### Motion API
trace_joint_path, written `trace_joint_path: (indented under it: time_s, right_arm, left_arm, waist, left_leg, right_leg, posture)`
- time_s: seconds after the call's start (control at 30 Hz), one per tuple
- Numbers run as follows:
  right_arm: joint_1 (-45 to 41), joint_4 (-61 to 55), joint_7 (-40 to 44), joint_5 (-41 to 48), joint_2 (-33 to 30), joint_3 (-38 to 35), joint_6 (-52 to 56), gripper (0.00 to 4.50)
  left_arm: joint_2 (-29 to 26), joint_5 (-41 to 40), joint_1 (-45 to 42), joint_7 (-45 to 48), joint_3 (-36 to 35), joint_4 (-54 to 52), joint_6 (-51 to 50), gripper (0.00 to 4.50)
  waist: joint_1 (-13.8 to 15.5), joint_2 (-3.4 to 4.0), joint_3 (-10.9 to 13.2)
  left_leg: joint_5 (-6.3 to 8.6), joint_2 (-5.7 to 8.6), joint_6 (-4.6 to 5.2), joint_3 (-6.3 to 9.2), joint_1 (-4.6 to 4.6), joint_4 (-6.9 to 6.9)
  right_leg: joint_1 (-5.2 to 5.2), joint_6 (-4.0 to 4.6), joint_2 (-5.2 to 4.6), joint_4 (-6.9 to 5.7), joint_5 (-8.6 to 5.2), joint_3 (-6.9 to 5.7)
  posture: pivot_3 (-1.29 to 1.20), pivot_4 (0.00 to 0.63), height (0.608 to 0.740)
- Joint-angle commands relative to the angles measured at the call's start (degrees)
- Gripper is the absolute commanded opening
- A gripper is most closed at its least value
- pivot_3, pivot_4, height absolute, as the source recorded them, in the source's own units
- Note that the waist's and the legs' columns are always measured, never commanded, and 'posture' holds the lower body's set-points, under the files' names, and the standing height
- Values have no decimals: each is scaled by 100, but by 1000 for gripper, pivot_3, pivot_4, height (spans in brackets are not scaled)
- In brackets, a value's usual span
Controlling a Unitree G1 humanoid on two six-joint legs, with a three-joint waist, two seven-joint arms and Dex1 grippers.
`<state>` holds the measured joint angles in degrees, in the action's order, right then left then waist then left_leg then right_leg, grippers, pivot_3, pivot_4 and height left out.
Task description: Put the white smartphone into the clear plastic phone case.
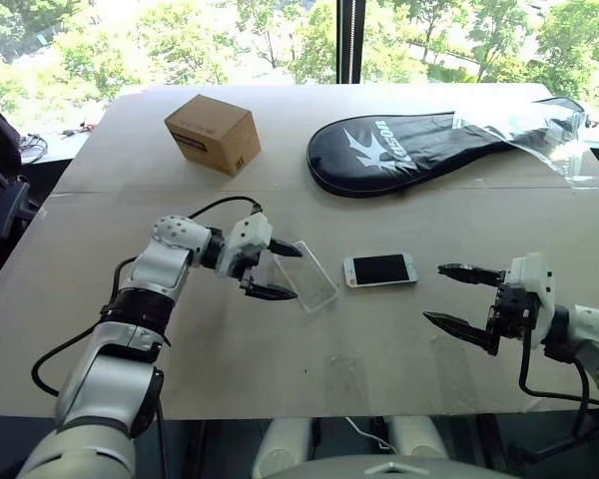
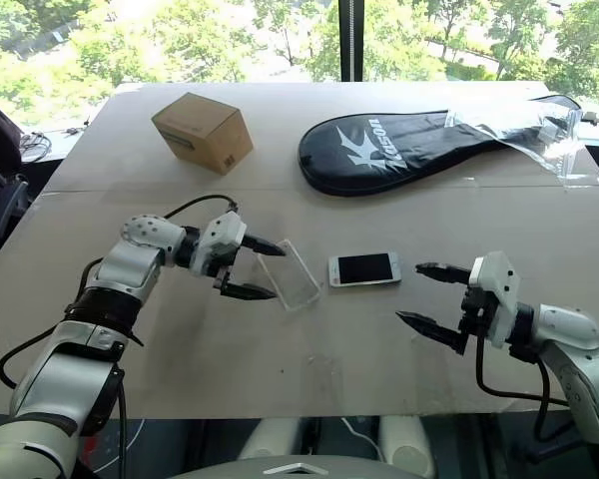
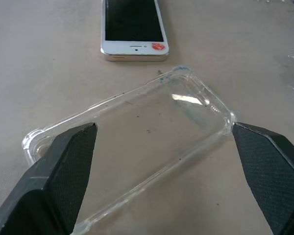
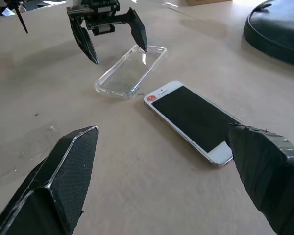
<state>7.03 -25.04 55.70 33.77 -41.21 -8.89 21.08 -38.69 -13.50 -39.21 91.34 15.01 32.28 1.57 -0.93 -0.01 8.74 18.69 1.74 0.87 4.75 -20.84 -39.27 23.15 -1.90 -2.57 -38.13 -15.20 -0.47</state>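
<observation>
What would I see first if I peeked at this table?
In the middle lies the white smartphone, screen up, beside the clear plastic phone case. The left hand stands open around the case, and the right hand waits open near the phone. At the back rest a cardboard box and a black racket cover.

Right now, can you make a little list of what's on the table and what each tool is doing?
phone: white smartphone lying flat, screen up, apart from the case
case: clear plastic phone case on the table, empty
left tool: left tool open, fingers on either side of the case
right tool: right tool open, holding nothing, pointing toward the phone
behind: cardboard box, black racket cover
</observation>
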Motion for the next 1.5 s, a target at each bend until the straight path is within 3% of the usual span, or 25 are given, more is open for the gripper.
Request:
trace_joint_path:
  time_s: [0.03,0.27,0.3,0.37,0.63,0.87,1.03,1.2,1.33,1.47,1.5]
  right_arm:
    - [20,-264,-63,-12,15,-43,-76,4500]
    - [31,-302,-132,-28,21,-49,-67,4500]
    - [33,-313,-134,-47,11,-51,-81,4500]
    - [51,-329,-133,-133,-26,-55,-132,4500]
    - [-154,-175,94,-156,39,-32,-398,4500]
    - [-177,-167,421,50,0,-72,-391,4500]
    - [212,-163,702,-19,-212,-254,-485,4500]
    - [655,-113,879,-248,-470,-469,-698,4500]
    - [902,-37,931,-305,-539,-723,-872,4500]
    - [1022,-40,971,-248,-552,-917,-907,4500]
    - [1045,-36,979,-252,-554,-945,-923,4500]
  left_arm:
    - [-236,-149,-165,116,386,261,419,4458]
    - [252,435,-542,47,498,1289,1324,4458]
    - [354,449,-555,39,462,1379,1373,4224]
    - [480,472,-556,78,392,1506,1456,3552]
    - [472,599,-455,116,356,1548,1828,137]
    - [699,106,114,115,416,139,1001,56]
    - [1177,-280,687,-225,431,-1395,-428,56]
    - [1719,203,990,-1053,924,-2062,-1293,56]
    - [1665,943,1059,-1428,1520,-2126,-1554,56]
    - [1702,822,1092,-1536,1510,-2394,-2098,56]
    - [1744,746,1090,-1586,1471,-2474,-2230,595]
  waist:
    - [0,0,0]
    - [31,-2,-1]
    - [31,-3,-1]
    - [21,-3,-1]
    - [16,-5,-2]
    - [25,-5,-2]
    - [42,-8,0]
    - [25,-10,1]
    - [17,-9,-1]
    - [41,-4,-4]
    - [48,-4,-4]
  left_leg:
    - [0,0,0,2,1,0]
    - [0,1,1,3,1,-8]
    - [0,3,1,3,1,-9]
    - [0,3,1,1,1,-10]
    - [-1,3,2,-4,17,-22]
    - [-1,2,2,-5,17,-28]
    - [0,4,3,1,6,-33]
    - [0,2,3,-3,13,-33]
    - [0,0,3,-10,25,-29]
    - [13,0,27,-11,71,-25]
    - [15,0,29,-12,87,-18]
  right_leg:
    - [0,0,0,-1,0,1]
    - [-1,0,2,-8,0,-4]
    - [-1,-1,3,-8,0,-5]
    - [-1,-1,3,-10,0,-6]
    - [-4,-1,3,-42,-1,-1]
    - [-3,-1,2,-54,-2,10]
    - [-3,-2,-3,-44,-2,18]
    - [-4,-2,-3,-50,-3,25]
    - [-5,-2,9,-60,-3,37]
    - [-58,-3,6,-51,-4,38]
    - [-75,-4,6,-42,-4,39]
  posture:
    - [0,150,740]
    - [0,150,740]
    - [0,150,740]
    - [0,150,740]
    - [0,150,740]
    - [0,150,740]
    - [0,150,740]
    - [0,150,740]
    - [0,150,740]
    - [0,150,740]
    - [0,150,740]
